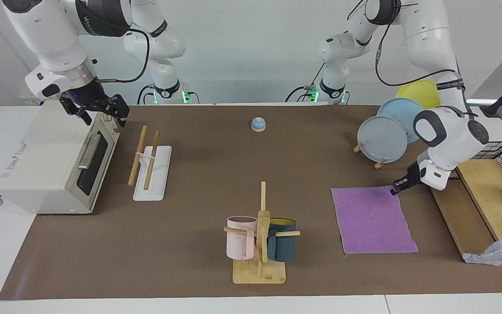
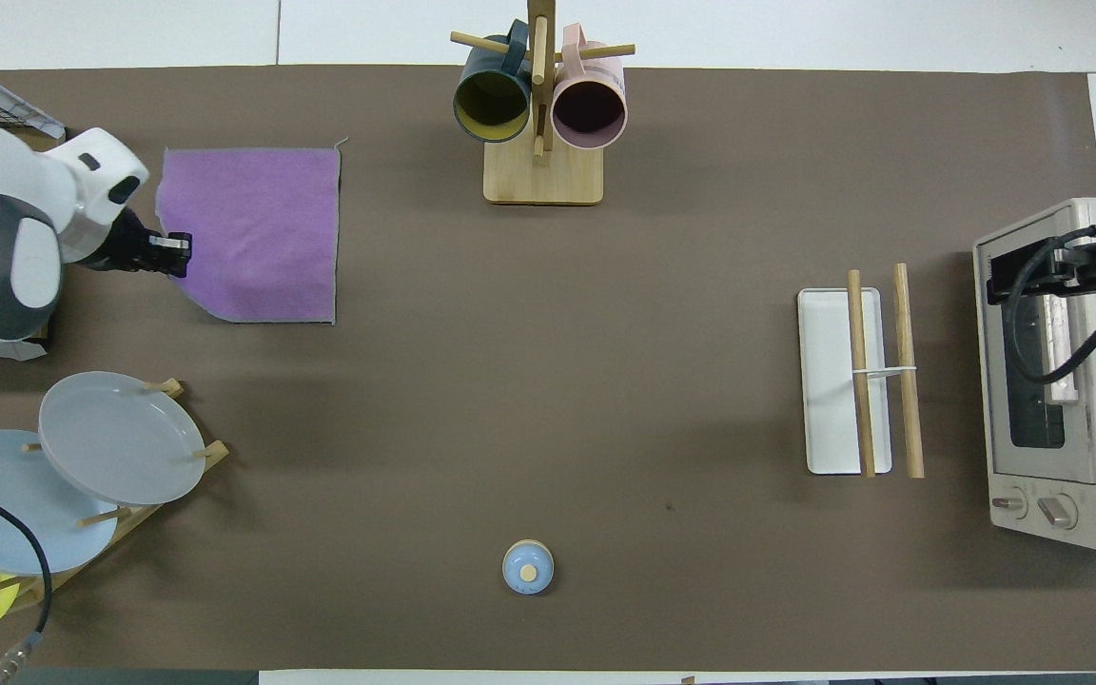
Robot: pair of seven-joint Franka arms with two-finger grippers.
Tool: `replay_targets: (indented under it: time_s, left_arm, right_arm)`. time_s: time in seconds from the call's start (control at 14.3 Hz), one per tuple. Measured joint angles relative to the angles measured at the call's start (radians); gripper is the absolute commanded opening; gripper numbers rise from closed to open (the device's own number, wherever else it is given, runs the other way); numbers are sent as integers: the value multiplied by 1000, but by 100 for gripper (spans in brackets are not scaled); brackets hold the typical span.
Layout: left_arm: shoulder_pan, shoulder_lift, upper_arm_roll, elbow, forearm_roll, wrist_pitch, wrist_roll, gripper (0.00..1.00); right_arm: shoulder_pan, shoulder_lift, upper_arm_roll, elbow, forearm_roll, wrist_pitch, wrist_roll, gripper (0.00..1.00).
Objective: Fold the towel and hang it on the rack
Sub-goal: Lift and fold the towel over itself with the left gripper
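The purple towel (image 1: 373, 220) (image 2: 258, 233) lies spread on the brown mat toward the left arm's end of the table. My left gripper (image 1: 395, 189) (image 2: 182, 257) is shut on the towel corner nearest the robots, which is raised off the mat and drawn in over the cloth. The rack (image 1: 148, 161) (image 2: 867, 371), two wooden dowels on a white base, lies toward the right arm's end, beside the toaster oven. My right gripper (image 1: 101, 114) (image 2: 1033, 276) waits open over the oven's top front edge, holding nothing.
A white toaster oven (image 1: 46, 161) stands at the right arm's end. A mug tree (image 1: 260, 235) with two mugs is farther out at mid-table. A plate stand (image 1: 384, 137), a wooden shelf (image 1: 482, 192) and a pale cloth (image 1: 499, 253) flank the towel. A small blue bell (image 1: 258, 124) sits near the robots.
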Motion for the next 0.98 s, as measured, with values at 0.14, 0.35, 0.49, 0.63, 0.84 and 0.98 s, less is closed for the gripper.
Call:
replay_targets:
  time_s: [0.14, 0.35, 0.49, 0.63, 0.84, 0.98]
  left_arm:
    - [-138, -9, -2, -22, 135, -1, -36, 0]
    - [-274, -4, -2, -136, 218, 66, -168, 0]
    - [-284, 0, 2, -207, 228, 144, -214, 0]
    - [-276, -1, 12, -220, 228, 166, -232, 0]
    - [-269, -7, 15, -219, 213, 168, -260, 100]
    - [-263, -21, 16, -218, 172, 166, -267, 100]
  right_arm:
    - [0, 0, 0, 0, 0, 0, 0, 100]
    - [0, 0, 0, 0, 0, 0, 0, 100]
    - [0, 0, 0, 0, 0, 0, 0, 100]
    - [0, 0, 0, 0, 0, 0, 0, 100]
    - [0, 0, 0, 0, 0, 0, 0, 100]
    - [0, 0, 0, 0, 0, 0, 0, 100]
